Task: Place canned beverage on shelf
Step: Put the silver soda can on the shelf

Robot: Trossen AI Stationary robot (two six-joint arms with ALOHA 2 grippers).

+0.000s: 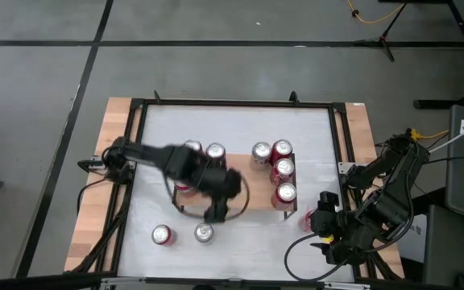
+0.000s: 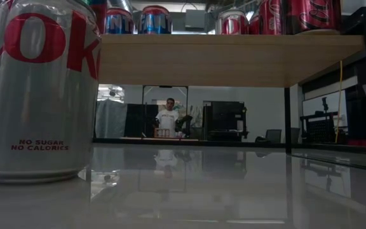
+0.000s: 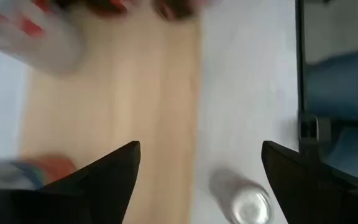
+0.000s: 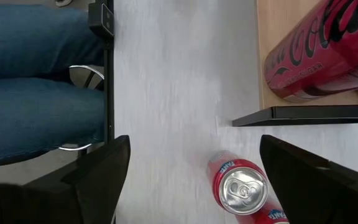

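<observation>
The shelf [image 1: 244, 179] has a light wooden top and stands mid-table; several cans stand on it, among them a red one [image 1: 284, 193] at its near right corner, also in the right wrist view [image 4: 316, 50]. My left gripper [image 1: 216, 211] hangs open and empty over the shelf's near edge [image 3: 110, 106]; a silver can [image 3: 244, 202] stands on the table below it. My right gripper [image 4: 194, 168] is open at the near right [image 1: 322, 213], above an upright red can [image 4: 242, 188] that stands on the table, untouched.
Two silver-topped cans [image 1: 162, 234] [image 1: 204, 234] stand on the white table near its front edge; one fills the low view's left [image 2: 37, 89]. The black table frame [image 1: 135, 105] rims the table. A person's legs in blue jeans [image 4: 36, 93] are at the near side.
</observation>
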